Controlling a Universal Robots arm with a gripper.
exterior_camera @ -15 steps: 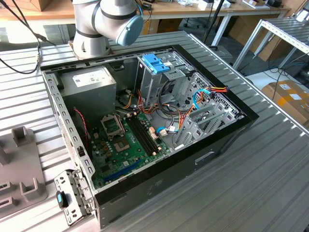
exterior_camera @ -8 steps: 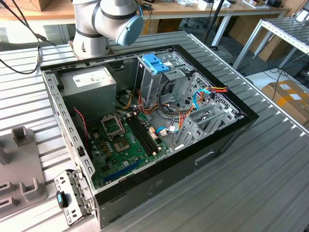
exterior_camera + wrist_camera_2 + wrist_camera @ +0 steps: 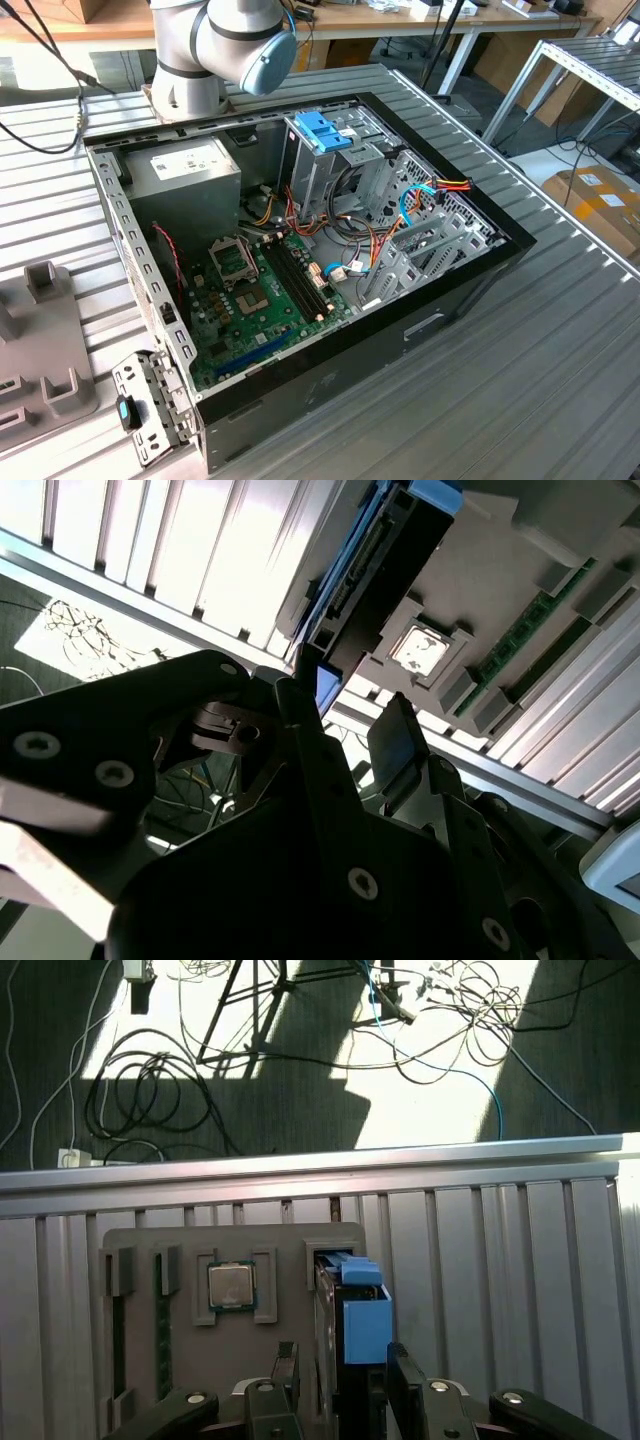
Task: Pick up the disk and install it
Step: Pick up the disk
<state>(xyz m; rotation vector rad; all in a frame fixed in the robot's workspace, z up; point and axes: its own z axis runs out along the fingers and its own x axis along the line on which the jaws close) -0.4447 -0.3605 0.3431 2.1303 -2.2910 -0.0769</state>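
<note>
Currently, treat the task as standing at its pick-up stage. Locate the gripper (image 3: 345,1365) (image 3: 348,715) nearest the lens in both wrist views, set astride the disk (image 3: 362,1330). Cannot tell grip status: clamped, or merely placed around the disk. Record the disk as standing on edge, blue rail outward, seated in a slot of the grey holder plate (image 3: 140,1360); judge it not yet lifted. Confirm the same in the second wrist view: disk (image 3: 385,570) upright in the holder, connector edge visible. Note a processor chip (image 3: 231,1287) resting in a neighbouring recess of the plate, apart from the disk. Beyond the plate, observe the ribbed aluminium table (image 3: 520,1260), then loose cables (image 3: 150,1090) on the floor past the table edge.

Turn to the exterior view. Find the open computer case (image 3: 420,330) across the centre of the frame, with the motherboard (image 3: 255,290) at lower left inside it, the grey power-supply box (image 3: 185,170) at upper left, and the metal drive cage with blue handle (image 3: 322,130) at upper centre. Farther back, at the top of the frame, identify the arm's base joint (image 3: 215,50). Count the whole of the installation as outstanding.
</note>
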